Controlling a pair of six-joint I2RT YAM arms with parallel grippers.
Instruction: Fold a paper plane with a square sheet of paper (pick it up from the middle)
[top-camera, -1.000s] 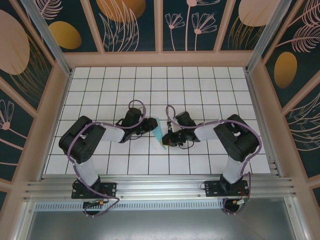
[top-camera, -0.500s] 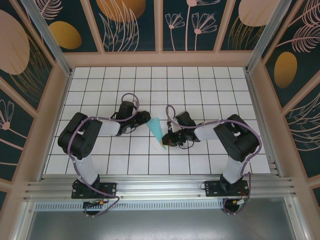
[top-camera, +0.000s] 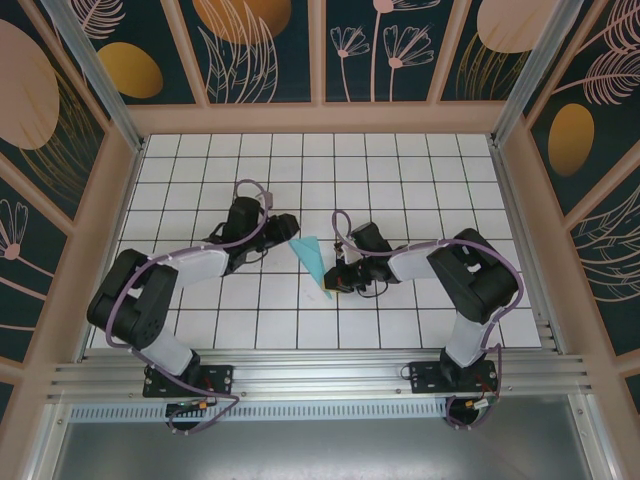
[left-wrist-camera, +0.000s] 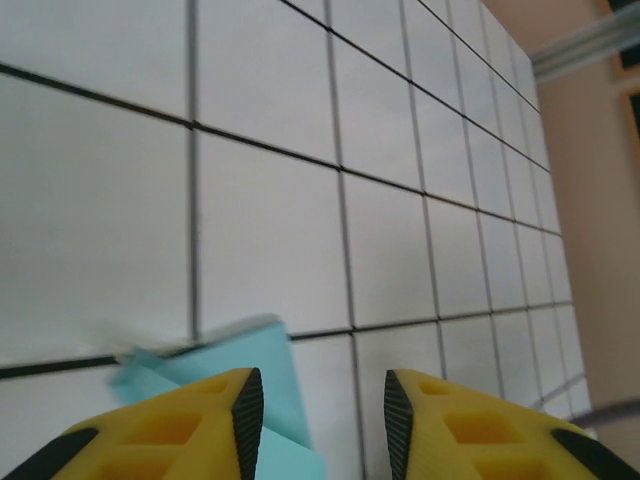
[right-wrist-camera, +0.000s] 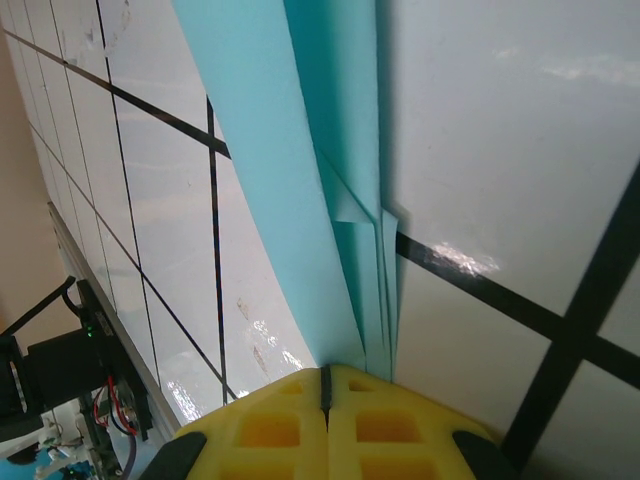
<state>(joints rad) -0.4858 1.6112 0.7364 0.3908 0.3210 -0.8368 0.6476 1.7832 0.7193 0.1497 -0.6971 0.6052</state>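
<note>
Two changes since a second ago: the left gripper (top-camera: 287, 229) has drawn back from the paper plane (top-camera: 313, 263) toward the left side of the table (top-camera: 400, 170), and its arm has swung outward with it. The plane's wide end, covered before, now lies fully exposed.

Position of the work: the plane rests flat near the middle of the table, wide end toward the table's far edge and point toward its near edge. It reads as a narrow wedge with several layers stacked along one long side.

Meaning for the task: in my judgement the pressing or creasing on the left side is finished for now, and the folds hold without the left gripper's help. The shape is close to a finished dart, so the job looks well advanced.

Left gripper: its fingers (left-wrist-camera: 245, 400) stand apart at a moderate gap with nothing between them. A corner of the plane lies on the table just under the left finger, and I cannot tell whether they touch.

Right gripper (top-camera: 338, 283): its pads are pressed together with no gap. The plane's folded layers run straight into the seam at the narrow end, so I judge it clamped on the paper there.
</note>
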